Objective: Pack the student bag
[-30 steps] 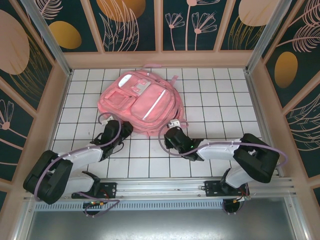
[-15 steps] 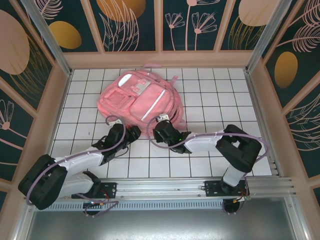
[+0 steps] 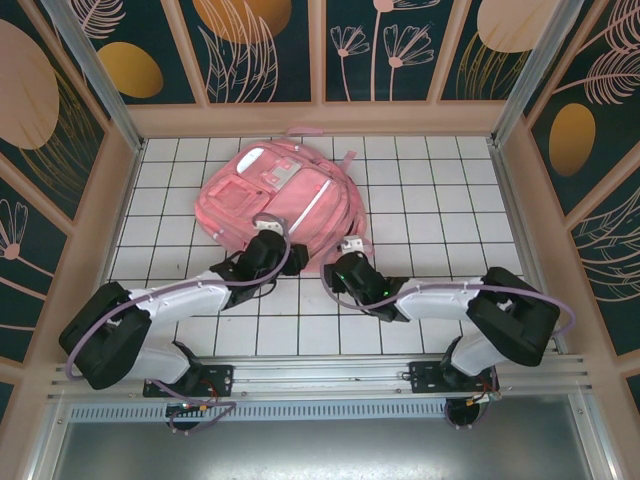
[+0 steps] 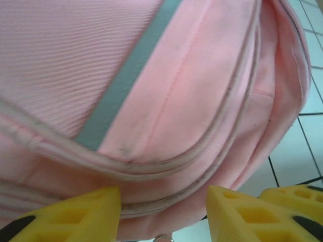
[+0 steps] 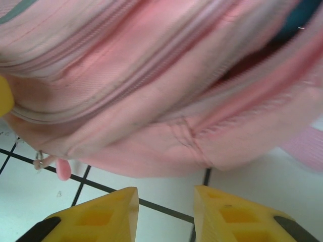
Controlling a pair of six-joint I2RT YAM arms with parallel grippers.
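The student bag (image 3: 280, 205), a big pink backpack, lies flat on the white tiled table with its front pockets facing up. My left gripper (image 3: 268, 247) is at the bag's near edge. In the left wrist view the bag (image 4: 166, 91) is very close and my left gripper (image 4: 164, 207) stands open, with the bag's lower zipper seam in the gap between the yellow fingertips (image 4: 91, 214). My right gripper (image 3: 348, 263) sits by the bag's near right corner. It (image 5: 165, 206) is open over bare tile, a little short of the bag (image 5: 151, 101). A zipper ring with a pink tab (image 5: 61, 169) hangs at the left.
The table (image 3: 440, 200) is a white tiled floor with dark grid lines, boxed in by wooden walls on three sides. A metal rail (image 3: 330, 375) runs along the near edge. A loose pink strap (image 5: 307, 145) trails off the bag to the right.
My left arm has reached right until its gripper met the bag's near edge. My right gripper swung left, came back right, and its jaws have opened wider.
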